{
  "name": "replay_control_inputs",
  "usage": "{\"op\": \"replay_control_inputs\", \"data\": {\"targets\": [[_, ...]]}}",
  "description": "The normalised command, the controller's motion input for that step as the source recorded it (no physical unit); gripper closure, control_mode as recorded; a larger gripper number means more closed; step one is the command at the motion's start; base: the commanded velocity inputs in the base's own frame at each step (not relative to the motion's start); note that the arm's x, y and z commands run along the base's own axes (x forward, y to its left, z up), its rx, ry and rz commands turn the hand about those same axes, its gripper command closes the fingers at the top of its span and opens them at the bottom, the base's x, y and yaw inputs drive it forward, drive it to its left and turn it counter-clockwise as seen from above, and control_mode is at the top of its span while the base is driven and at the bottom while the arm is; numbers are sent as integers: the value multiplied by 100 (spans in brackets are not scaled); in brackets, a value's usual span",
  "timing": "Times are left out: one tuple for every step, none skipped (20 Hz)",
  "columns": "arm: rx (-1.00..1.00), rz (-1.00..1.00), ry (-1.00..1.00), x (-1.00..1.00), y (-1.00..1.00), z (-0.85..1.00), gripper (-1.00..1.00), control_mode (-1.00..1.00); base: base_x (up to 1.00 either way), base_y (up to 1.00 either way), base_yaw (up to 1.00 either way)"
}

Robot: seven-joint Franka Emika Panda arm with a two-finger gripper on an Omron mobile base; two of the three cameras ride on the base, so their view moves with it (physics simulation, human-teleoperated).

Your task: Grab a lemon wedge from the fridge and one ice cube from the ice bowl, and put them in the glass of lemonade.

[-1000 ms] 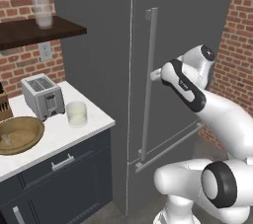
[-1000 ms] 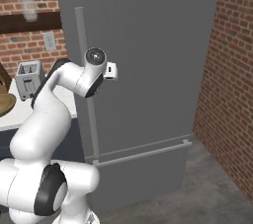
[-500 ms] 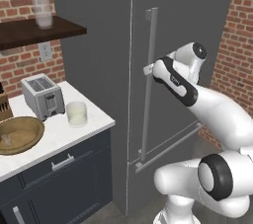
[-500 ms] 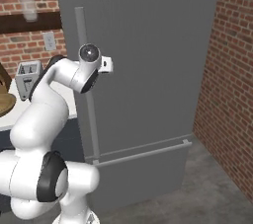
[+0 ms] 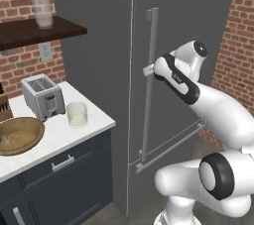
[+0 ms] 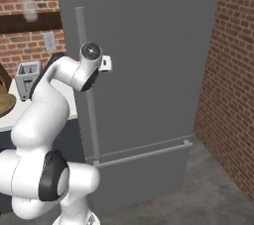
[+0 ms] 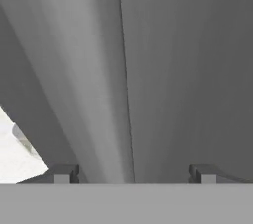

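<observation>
Gripper (image 7: 128, 172) has its fingers apart around the handle (image 5: 150, 80) of the closed fridge (image 6: 149, 45); glass of lemonade (image 5: 77, 114) stands near the counter's (image 5: 94, 125) front corner.

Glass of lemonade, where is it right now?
In the left base view, the glass of lemonade stands on the white counter, right of the toaster, between the ice bowl and the fridge.

Brick walls (image 5: 237, 45), dark cabinets (image 5: 54, 179)

one fridge (image 5: 99, 45), one toaster (image 5: 43, 96), one ice bowl (image 5: 20, 136), one glass of lemonade (image 5: 77, 114)
</observation>
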Motion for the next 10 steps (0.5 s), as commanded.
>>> {"op": "replay_control_inputs", "data": {"targets": [[0, 6, 0, 0, 32, -1, -100, -100, 0, 0, 0], [0, 4, 0, 0, 36, -1, -100, -100, 0, 0, 0], [0, 2, -1, 2, 39, 0, -100, -100, 0, 0, 0], [0, 1, -1, 15, 33, -2, -100, -100, 0, 0, 0], [0, 0, -3, 24, 30, -5, -100, -100, 0, 0, 0], [0, 0, -3, 32, 21, -8, -100, -100, 0, 0, 0], [0, 0, -4, 34, 22, -15, -100, -100, 0, 0, 0], [0, 0, -5, 26, 27, -17, -100, -100, 0, 0, 0], [0, 0, -7, 24, 27, -19, -100, -100, 0, 0, 0], [0, 0, -9, 18, 33, -26, -100, -100, 0, 0, 0]]}}
